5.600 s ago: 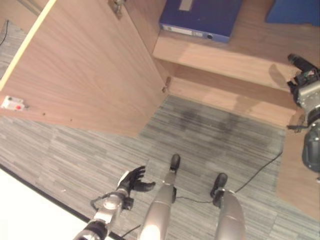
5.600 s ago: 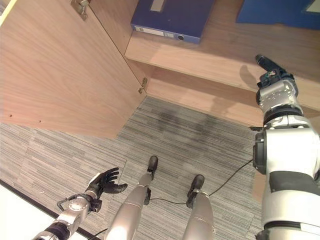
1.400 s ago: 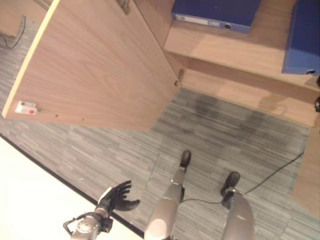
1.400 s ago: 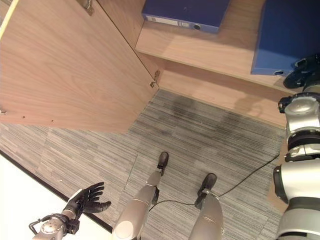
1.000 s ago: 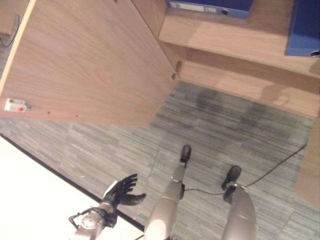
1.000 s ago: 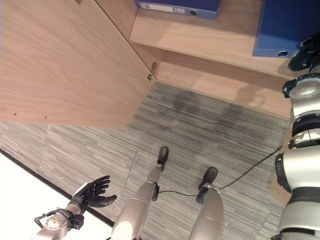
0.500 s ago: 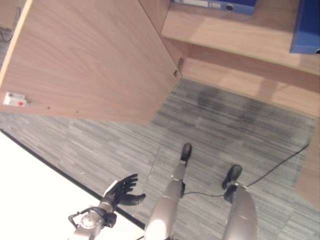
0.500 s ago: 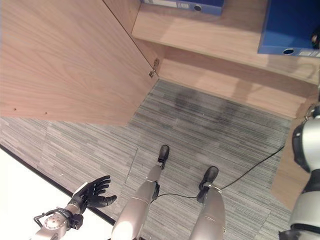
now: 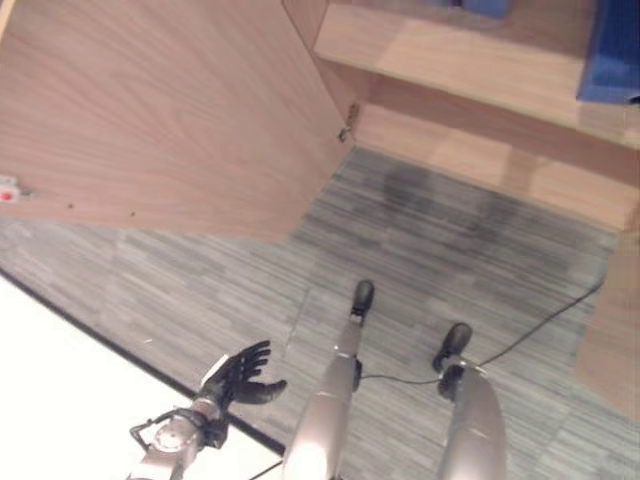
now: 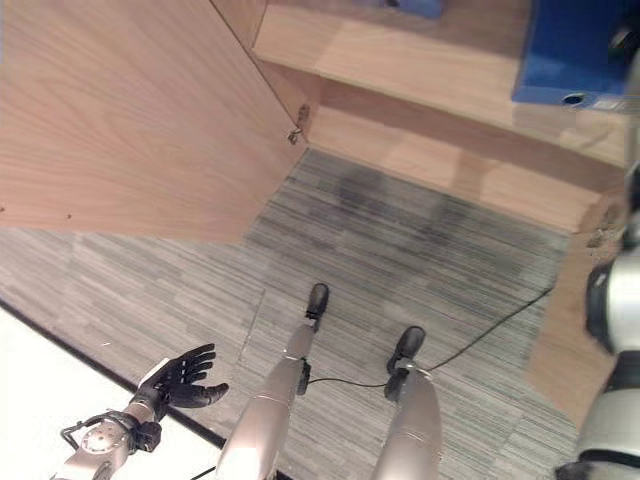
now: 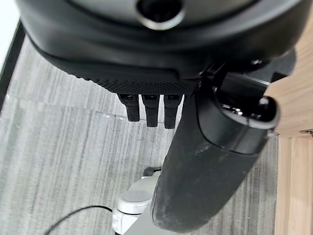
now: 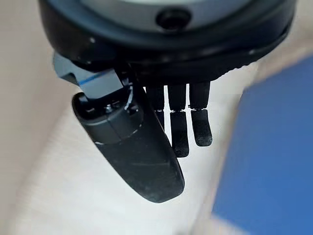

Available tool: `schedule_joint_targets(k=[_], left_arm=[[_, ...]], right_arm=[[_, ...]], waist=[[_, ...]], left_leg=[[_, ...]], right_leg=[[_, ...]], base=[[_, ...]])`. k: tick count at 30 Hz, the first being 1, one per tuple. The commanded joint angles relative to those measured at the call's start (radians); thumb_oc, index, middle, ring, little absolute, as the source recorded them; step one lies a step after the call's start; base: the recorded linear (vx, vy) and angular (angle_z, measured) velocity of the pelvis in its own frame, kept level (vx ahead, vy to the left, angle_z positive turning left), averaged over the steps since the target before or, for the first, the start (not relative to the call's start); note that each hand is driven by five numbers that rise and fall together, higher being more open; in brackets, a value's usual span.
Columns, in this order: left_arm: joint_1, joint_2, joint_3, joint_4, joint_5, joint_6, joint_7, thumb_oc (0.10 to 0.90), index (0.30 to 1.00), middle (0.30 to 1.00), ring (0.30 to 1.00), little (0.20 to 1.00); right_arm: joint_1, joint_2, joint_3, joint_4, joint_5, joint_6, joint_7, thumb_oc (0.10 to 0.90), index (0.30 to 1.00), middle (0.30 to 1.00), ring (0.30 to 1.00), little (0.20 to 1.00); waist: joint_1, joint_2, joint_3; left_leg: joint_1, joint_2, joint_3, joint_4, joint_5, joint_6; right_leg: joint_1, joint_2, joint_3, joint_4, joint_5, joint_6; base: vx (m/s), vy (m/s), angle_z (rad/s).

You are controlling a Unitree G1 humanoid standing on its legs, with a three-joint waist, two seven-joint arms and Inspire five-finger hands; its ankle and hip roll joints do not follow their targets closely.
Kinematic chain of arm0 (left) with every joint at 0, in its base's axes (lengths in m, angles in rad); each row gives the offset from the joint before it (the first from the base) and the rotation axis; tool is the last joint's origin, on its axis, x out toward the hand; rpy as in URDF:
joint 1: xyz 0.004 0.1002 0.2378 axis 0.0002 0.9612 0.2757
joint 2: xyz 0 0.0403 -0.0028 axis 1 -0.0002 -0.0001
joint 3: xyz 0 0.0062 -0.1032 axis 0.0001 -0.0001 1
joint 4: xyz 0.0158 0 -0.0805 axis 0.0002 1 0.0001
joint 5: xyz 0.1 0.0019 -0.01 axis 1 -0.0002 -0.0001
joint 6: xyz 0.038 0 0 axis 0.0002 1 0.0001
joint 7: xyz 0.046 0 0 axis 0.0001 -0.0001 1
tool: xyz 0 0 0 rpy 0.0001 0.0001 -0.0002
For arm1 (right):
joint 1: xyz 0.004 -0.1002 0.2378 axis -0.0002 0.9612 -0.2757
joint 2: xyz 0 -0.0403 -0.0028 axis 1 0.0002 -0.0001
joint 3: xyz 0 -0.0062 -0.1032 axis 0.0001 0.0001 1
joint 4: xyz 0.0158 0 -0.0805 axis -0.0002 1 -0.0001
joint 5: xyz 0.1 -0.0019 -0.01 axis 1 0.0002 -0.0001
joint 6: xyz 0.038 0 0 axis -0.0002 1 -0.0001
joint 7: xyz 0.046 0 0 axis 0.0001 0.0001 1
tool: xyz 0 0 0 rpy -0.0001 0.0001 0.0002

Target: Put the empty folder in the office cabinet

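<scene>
Below, grey striped carpet (image 9: 180, 300) — open wooden cabinet (image 10: 420, 150), blue folder (image 10: 570, 50) shelved

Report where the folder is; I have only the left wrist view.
Observer: The blue folder sits on the cabinet shelf, toward the robot's right.
Operator: Confirm the right robot hand's state.
Observer: The right robot hand is closed beside the folder, fingers curled, holding nothing.
Operator: Check the door.
Observer: The cabinet door stands wide open on the robot's left.
</scene>
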Motion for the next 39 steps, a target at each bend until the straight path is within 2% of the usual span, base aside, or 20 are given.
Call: schedule_joint_targets(k=[1, 3, 4, 5, 9, 12, 16, 18, 21, 23, 24, 25, 28, 29, 30, 32, 36, 37, 38, 39], left_arm=[[0.027, 0.004, -0.018, 0.100, 0.040, -0.006, 0.023, 0.800, 0.900, 0.900, 0.900, 0.900], [0.021, -0.014, -0.005, 0.120, 0.048, -0.004, 0.026, 0.800, 0.900, 0.900, 0.900, 0.900], [0.017, -0.033, 0.011, 0.140, 0.054, 0.000, 0.025, 0.800, 0.900, 0.900, 0.900, 0.900], [0.019, -0.029, 0.010, 0.142, 0.055, -0.001, 0.024, 0.800, 0.900, 0.900, 0.900, 0.900], [0.031, -0.080, 0.045, 0.195, 0.087, 0.007, 0.036, 0.800, 0.900, 0.900, 0.900, 0.900], [0.060, -0.111, 0.095, 0.230, 0.102, 0.013, 0.040, 0.800, 0.900, 0.900, 0.900, 0.900], [0.114, -0.128, 0.131, 0.247, 0.148, 0.018, 0.024, 0.800, 0.900, 0.900, 0.900, 0.900], [0.137, -0.133, 0.127, 0.229, 0.158, 0.020, 0.011, 0.800, 0.900, 0.900, 0.900, 0.900], [0.133, -0.143, 0.130, 0.249, 0.178, 0.020, 0.008, 0.800, 0.900, 0.900, 0.900, 0.900], [0.128, -0.150, 0.130, 0.252, 0.187, 0.016, 0.009, 0.800, 0.900, 0.900, 0.900, 0.900], [0.127, -0.151, 0.126, 0.250, 0.193, 0.014, 0.008, 0.800, 0.900, 0.900, 0.900, 0.900], [0.124, -0.151, 0.118, 0.247, 0.195, 0.009, 0.008, 0.800, 0.900, 0.900, 0.900, 0.900], [0.120, -0.152, 0.115, 0.252, 0.193, 0.007, 0.015, 0.800, 0.900, 0.900, 0.900, 0.900], [0.116, -0.155, 0.118, 0.262, 0.191, 0.006, 0.021, 0.800, 0.900, 0.900, 0.900, 0.900], [0.132, -0.167, 0.139, 0.299, 0.214, 0.008, 0.032, 0.800, 0.900, 0.900, 0.900, 0.900], [0.129, -0.175, 0.149, 0.344, 0.245, 0.013, 0.043, 0.800, 0.900, 0.900, 0.900, 0.900], [0.132, -0.174, 0.149, 0.365, 0.297, 0.015, 0.042, 0.800, 0.900, 0.900, 0.900, 0.900], [0.133, -0.163, 0.143, 0.352, 0.313, 0.012, 0.040, 0.800, 0.900, 0.900, 0.900, 0.900], [0.134, -0.162, 0.144, 0.352, 0.313, 0.013, 0.040, 0.800, 0.900, 0.900, 0.900, 0.900], [0.130, -0.155, 0.139, 0.345, 0.316, 0.012, 0.040, 0.800, 0.900, 0.900, 0.900, 0.900]], right_arm=[[0.067, -0.044, -0.077, -0.063, -0.073, -0.152, -0.103, 0.400, 0.300, 0.300, 0.300, 0.300], [0.221, 0.030, -0.172, -0.147, -0.097, -0.166, -0.094, 0.400, 0.300, 0.300, 0.300, 0.300], [0.338, 0.101, -0.230, -0.207, -0.127, -0.175, -0.078, 0.400, 0.300, 0.300, 0.300, 0.300], [0.351, 0.106, -0.238, -0.217, -0.131, -0.172, -0.080, 0.400, 0.300, 0.300, 0.300, 0.300], [0.600, 0.271, -0.286, -0.342, -0.215, -0.165, -0.037, 0.400, 0.300, 0.300, 0.300, 0.300], [0.769, 0.359, -0.277, -0.439, -0.278, -0.152, 0.017, 0.400, 0.300, 0.300, 0.300, 0.300], [0.860, 0.399, -0.216, -0.487, -0.344, -0.142, 0.095, 0.400, 0.300, 0.300, 0.300, 0.300], [0.886, 0.403, -0.197, -0.489, -0.349, -0.144, 0.122, 0.400, 0.300, 0.300, 0.300, 0.300], [0.938, 0.383, -0.213, -0.511, -0.369, -0.139, 0.132, 0.400, 0.300, 0.300, 0.300, 0.300], [0.961, 0.370, -0.227, -0.520, -0.367, -0.131, 0.135, 0.400, 0.300, 0.300, 0.300, 0.300], [0.958, 0.365, -0.229, -0.517, -0.365, -0.128, 0.135, 0.400, 0.300, 0.300, 0.300, 0.300], [0.944, 0.365, -0.219, -0.498, -0.359, -0.127, 0.124, 0.400, 0.300, 0.300, 0.300, 0.300], [0.924, 0.370, -0.207, -0.481, -0.352, -0.127, 0.116, 0.400, 0.300, 0.300, 0.300, 0.300], [0.907, 0.375, -0.197, -0.469, -0.347, -0.127, 0.111, 0.400, 0.300, 0.300, 0.300, 0.300], [0.925, 0.388, -0.187, -0.475, -0.351, -0.125, 0.129, 0.400, 0.300, 0.300, 0.300, 0.300], [0.945, 0.406, -0.182, -0.474, -0.356, -0.120, 0.145, 0.400, 0.300, 0.300, 0.300, 0.300], [0.961, 0.442, -0.162, -0.480, -0.359, -0.108, 0.178, 0.400, 0.300, 0.300, 0.300, 0.300], [0.966, 0.459, -0.154, -0.475, -0.361, -0.105, 0.190, 0.400, 0.300, 0.300, 0.300, 0.300], [0.967, 0.460, -0.154, -0.476, -0.361, -0.105, 0.191, 0.400, 0.300, 0.300, 0.300, 0.300], [0.965, 0.467, -0.151, -0.472, -0.360, -0.102, 0.195, 0.400, 0.300, 0.300, 0.300, 0.300]], waist=[[0.019, -0.025, -0.042], [0.005, -0.036, -0.043], [-0.008, -0.040, -0.049], [-0.007, -0.042, -0.050], [-0.042, -0.052, -0.071], [-0.068, -0.056, -0.090], [-0.088, -0.068, -0.109], [-0.086, -0.082, -0.098], [-0.090, -0.091, -0.086], [-0.084, -0.091, -0.094], [-0.072, -0.088, -0.101], [-0.043, -0.083, -0.115], [-0.022, -0.090, -0.117], [-0.004, -0.096, -0.117], [0.006, -0.105, -0.142], [0.007, -0.126, -0.170], [0.018, -0.170, -0.196], [0.018, -0.184, -0.201], [0.021, -0.187, -0.201], [0.015, -0.187, -0.199]], left_leg=[[0.169, 0.110, -0.029, -0.025, -0.174, -0.085], [0.197, 0.117, -0.024, -0.014, -0.183, -0.086], [0.217, 0.127, -0.021, -0.010, -0.182, -0.087], [0.220, 0.128, -0.021, -0.010, -0.182, -0.087], [0.296, 0.150, 0.004, -0.013, -0.186, -0.093], [0.361, 0.177, 0.023, -0.015, -0.187, -0.099], [0.423, 0.208, 0.045, 0.030, -0.208, -0.087], [0.417, 0.194, 0.044, 0.142, -0.222, -0.073], [0.379, 0.166, 0.053, 0.243, -0.166, -0.081], [0.312, 0.133, 0.068, 0.209, -0.159, -0.073], [0.273, 0.113, 0.068, 0.178, -0.136, -0.067], [0.225, 0.081, 0.062, 0.101, -0.102, -0.063], [0.204, 0.065, 0.057, 0.060, -0.092, -0.066], [0.189, 0.056, 0.041, 0.046, -0.089, -0.066], [0.230, 0.059, 0.016, -0.003, -0.086, -0.057], [0.252, 0.055, 0.004, -0.014, -0.076, -0.050], [0.302, 0.039, 0.045, -0.004, -0.110, -0.008], [0.334, 0.032, 0.071, 0.002, -0.138, 0.015], [0.334, 0.031, 0.075, 0.003, -0.139, 0.016], [0.345, 0.028, 0.082, 0.010, -0.154, 0.027]], right_leg=[[0.148, -0.053, 0.069, -0.085, -0.018, 0.155], [0.196, -0.051, 0.058, -0.105, -0.014, 0.153], [0.224, -0.046, 0.054, -0.122, -0.001, 0.151], [0.230, -0.045, 0.053, -0.126, 0.001, 0.151], [0.314, -0.029, 0.050, -0.163, -0.001, 0.146], [0.363, -0.010, 0.054, -0.169, -0.014, 0.139], [0.411, 0.021, 0.085, -0.172, -0.033, 0.128], [0.452, 0.027, 0.102, -0.189, -0.043, 0.112], [0.542, 0.023, 0.082, -0.253, -0.053, 0.096], [0.579, 0.030, 0.071, -0.288, -0.056, 0.086], [0.598, 0.046, 0.075, -0.305, -0.056, 0.081], [0.620, 0.076, 0.089, -0.325, -0.063, 0.075], [0.638, 0.087, 0.106, -0.337, -0.074, 0.073], [0.656, 0.098, 0.126, -0.346, -0.080, 0.075], [0.687, 0.112, 0.148, -0.370, -0.085, 0.087], [0.705, 0.101, 0.168, -0.386, -0.084, 0.098], [0.704, 0.061, 0.192, -0.345, -0.062, 0.133], [0.684, 0.041, 0.189, -0.291, -0.033, 0.162], [0.681, 0.038, 0.193, -0.286, -0.035, 0.164], [0.664, 0.030, 0.186, -0.238, -0.004, 0.181]], base=[[-0.01, -0.049, -0.03], [0.00, -0.028, -0.02], [0.00, 0.000, -0.04], [-0.02, 0.010, -0.07], [0.02, -0.011, -0.10], [0.04, -0.033, -0.10], [0.04, -0.046, -0.26], [0.01, -0.081, -0.44], [0.02, -0.061, -0.20], [0.12, 0.004, 0.23], [0.29, 0.036, 0.29], [0.24, 0.032, 0.26], [0.15, 0.007, -0.19], [0.26, 0.040, -0.62], [0.35, 0.082, -0.63], [0.33, 0.110, -0.80], [0.28, 0.153, -0.48], [0.19, 0.138, -0.26], [0.19, 0.148, -0.20], [0.11, 0.096, -0.29]])
